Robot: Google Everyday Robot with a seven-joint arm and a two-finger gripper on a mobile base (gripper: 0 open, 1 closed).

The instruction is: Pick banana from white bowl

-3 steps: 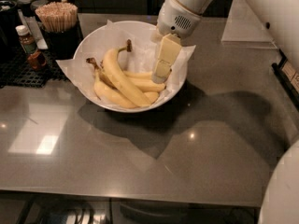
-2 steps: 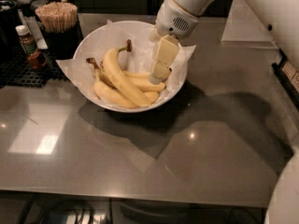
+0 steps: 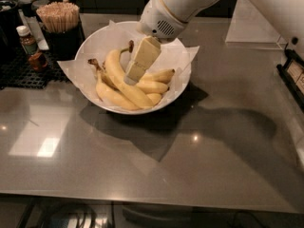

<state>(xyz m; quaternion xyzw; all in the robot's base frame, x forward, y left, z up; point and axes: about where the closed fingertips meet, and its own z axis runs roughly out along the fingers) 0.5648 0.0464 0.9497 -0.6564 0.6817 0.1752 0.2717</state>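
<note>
The white bowl (image 3: 93,39), lined with white paper, stands on the grey counter at the back left. It holds several yellow bananas. The longest banana (image 3: 122,85) curves from near the bowl's back down to its front right, with its dark stem at the back. My gripper (image 3: 131,78) hangs from the white arm at the top. It points down into the bowl, with its tip at or just above the middle of the long banana. It hides part of the shorter bananas behind it.
A dark cup of wooden sticks (image 3: 59,18) and a small brown bottle (image 3: 26,40) stand on a black mat (image 3: 21,72) left of the bowl. A clear stand (image 3: 251,30) is at the back right. A dark rack (image 3: 294,75) sits at the right edge.
My gripper has moved left across the bowl, from over the shorter bananas on the right to over the long banana. The bananas and the bowl have not moved.
</note>
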